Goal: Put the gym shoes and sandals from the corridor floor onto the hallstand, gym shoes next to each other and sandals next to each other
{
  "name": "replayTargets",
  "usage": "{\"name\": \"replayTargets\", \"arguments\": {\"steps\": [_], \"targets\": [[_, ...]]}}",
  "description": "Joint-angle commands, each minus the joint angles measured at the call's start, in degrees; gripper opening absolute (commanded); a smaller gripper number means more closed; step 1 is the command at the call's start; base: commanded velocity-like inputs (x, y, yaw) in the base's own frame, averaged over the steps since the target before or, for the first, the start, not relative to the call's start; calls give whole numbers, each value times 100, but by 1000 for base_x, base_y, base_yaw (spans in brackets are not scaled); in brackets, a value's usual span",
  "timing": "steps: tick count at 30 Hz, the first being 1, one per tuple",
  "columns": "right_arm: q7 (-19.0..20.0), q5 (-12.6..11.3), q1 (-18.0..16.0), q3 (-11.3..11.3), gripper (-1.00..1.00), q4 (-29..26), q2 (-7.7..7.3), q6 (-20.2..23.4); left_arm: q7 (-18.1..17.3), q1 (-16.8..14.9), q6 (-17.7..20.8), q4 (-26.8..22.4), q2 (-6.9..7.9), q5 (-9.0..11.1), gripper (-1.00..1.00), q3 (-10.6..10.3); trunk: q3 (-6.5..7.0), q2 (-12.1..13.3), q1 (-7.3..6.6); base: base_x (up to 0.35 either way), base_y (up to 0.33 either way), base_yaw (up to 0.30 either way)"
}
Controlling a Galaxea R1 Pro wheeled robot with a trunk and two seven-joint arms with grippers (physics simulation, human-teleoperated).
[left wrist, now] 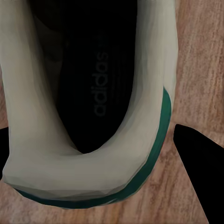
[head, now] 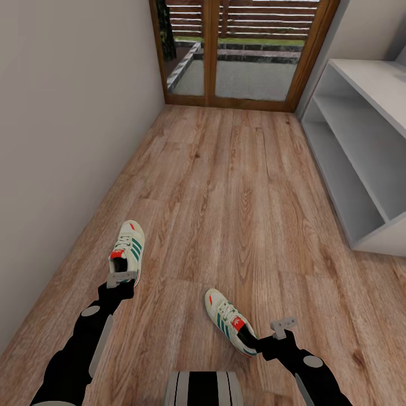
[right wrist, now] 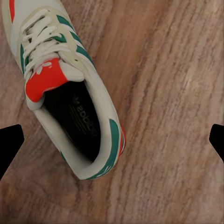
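Observation:
Two gym shoes lie apart on the corridor floor (head: 225,186), cream-white with green stripes and orange-red patches. The left gym shoe (head: 128,247) lies near the wall with its toe pointing away. My left gripper (head: 123,277) is closed on its heel (left wrist: 93,168), a dark finger (left wrist: 198,172) on each side. The right gym shoe (head: 229,326) lies angled in front of my base. My right gripper (head: 283,325) is open above the floor beside its heel (right wrist: 100,158), fingers (right wrist: 9,144) wide apart. The hallstand (head: 361,169) stands at the right. The two sandals are out of view.
A plain wall (head: 67,141) runs along the left, close to the left shoe. A wood-framed glass door (head: 242,51) closes the corridor's far end. Open plank floor stretches between the shoes and the pale grey shelves.

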Motion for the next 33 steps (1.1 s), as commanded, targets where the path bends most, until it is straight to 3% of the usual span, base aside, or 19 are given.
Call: {"name": "replayTargets", "arguments": {"steps": [1,8,18,33], "targets": [[12,5,-2,5,100,-8,-4,30,-4,-2,31,-9,-4,-17,-100,7,-7,-2,-1,0,0,0],[12,5,-2,5,100,-7,-4,30,-4,-2,31,-8,-7,-12,-100,7,-169,-8,12,0,0,0],[12,5,-2,5,100,-9,-4,30,-4,-2,31,-8,-9,-11,-100,7,-218,-8,12,0,0,0],[11,5,-2,5,100,-9,-4,30,-4,-2,31,-9,-9,-11,-100,5,-661,-27,48,0,0,0]]}}
